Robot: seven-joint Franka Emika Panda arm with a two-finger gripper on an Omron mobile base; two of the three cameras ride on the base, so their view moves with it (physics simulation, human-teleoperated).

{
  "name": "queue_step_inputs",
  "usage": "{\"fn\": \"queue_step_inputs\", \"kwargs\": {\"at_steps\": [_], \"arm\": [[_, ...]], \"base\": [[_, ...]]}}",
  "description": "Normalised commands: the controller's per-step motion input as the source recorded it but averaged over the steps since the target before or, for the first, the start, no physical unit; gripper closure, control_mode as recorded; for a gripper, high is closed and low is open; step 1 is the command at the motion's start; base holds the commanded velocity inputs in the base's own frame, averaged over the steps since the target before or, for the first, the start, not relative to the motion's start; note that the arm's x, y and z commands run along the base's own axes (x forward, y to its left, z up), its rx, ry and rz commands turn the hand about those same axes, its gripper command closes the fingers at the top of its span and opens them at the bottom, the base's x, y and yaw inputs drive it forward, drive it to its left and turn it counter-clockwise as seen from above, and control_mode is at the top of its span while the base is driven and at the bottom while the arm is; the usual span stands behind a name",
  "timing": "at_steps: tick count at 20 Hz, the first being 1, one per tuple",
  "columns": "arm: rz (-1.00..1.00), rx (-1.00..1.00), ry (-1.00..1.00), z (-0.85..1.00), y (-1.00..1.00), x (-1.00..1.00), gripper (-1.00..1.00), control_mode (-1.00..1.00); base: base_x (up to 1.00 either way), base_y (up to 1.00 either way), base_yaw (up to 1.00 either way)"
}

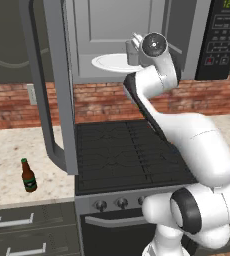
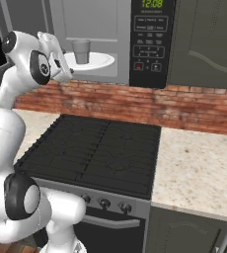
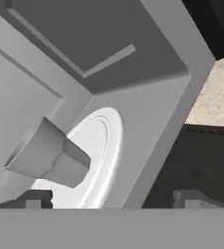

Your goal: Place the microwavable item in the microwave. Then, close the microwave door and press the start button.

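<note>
Now my pincer (image 3: 111, 198) hangs open beside the cup (image 2: 81, 51), standing upright on the turntable plate (image 2: 101, 62) for heating.

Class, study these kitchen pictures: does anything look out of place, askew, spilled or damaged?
Nothing looks spilled or damaged. The small translucent greyish cup stands upright on the white round turntable plate. The wide grey-framed microwave door hangs open, as expected mid-task. The brown green-labelled bottle stands upright on the speckled counter.

A black stove (image 1: 129, 152) is flanked by a speckled beige surface (image 2: 199, 173); a red brick wall (image 2: 194, 106) is seen behind it, dark drawers (image 1: 27, 230) beside.
</note>
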Motion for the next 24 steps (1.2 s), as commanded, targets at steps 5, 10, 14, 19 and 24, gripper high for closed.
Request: {"fn": "queue_step_inputs", "kwargs": {"at_steps": [5, 10, 14, 19, 24], "arm": [[0.00, -0.34, 0.00, -0.81, -0.08, -0.45, -1.00, -1.00], [-0.02, -0.41, -0.12, -0.80, 0.12, -0.93, -1.00, -1.00], [-0.11, -0.38, -0.13, -0.59, 0.41, -0.92, -1.00, -1.00], [-0.08, -0.18, -0.06, -0.19, 0.66, -0.65, -1.00, -1.00], [-0.09, -0.02, -0.10, 0.00, 0.84, -0.73, -1.00, -1.00]], "base": [[0.00, 0.00, 0.00], [0.00, 0.00, 0.00], [0.00, 0.00, 0.00], [0.00, 0.00, 0.00], [0.00, 0.00, 0.00]]}}
